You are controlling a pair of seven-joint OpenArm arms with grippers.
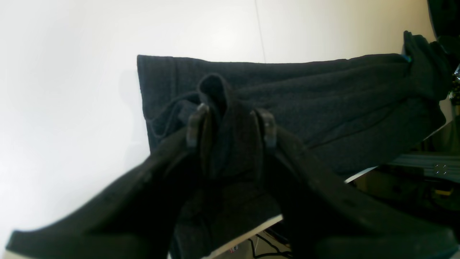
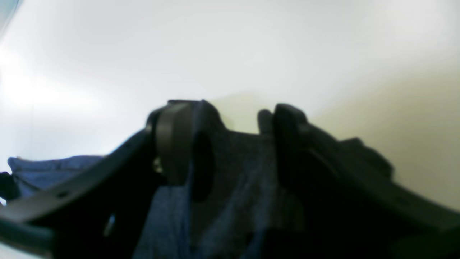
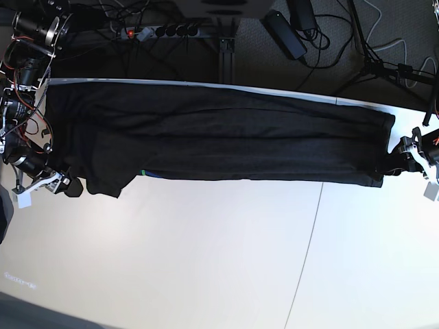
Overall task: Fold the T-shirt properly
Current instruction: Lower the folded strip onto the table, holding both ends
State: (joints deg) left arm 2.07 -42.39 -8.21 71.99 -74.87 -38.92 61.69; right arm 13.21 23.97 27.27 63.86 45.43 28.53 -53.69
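The black T-shirt [image 3: 219, 137] lies stretched in a long band across the far part of the white table [image 3: 206, 260]. A sliver of coloured print [image 3: 144, 172] shows at its near edge. My left gripper [image 3: 391, 166] grips the shirt's right end. In the left wrist view the gripper [image 1: 230, 126] is shut on a bunched fold of the shirt [image 1: 323, 100]. My right gripper [image 3: 74, 186] is open around the shirt's left near corner. In the right wrist view the gripper [image 2: 230, 144] is part open around the dark cloth [image 2: 230, 187], well above the table.
A thin seam [image 3: 309, 233] runs across the table. The table's far edge [image 3: 274, 91] lies just behind the shirt. A power strip [image 3: 164, 31] and cables lie on the floor beyond. The right arm's body [image 3: 27, 68] stands at the far left.
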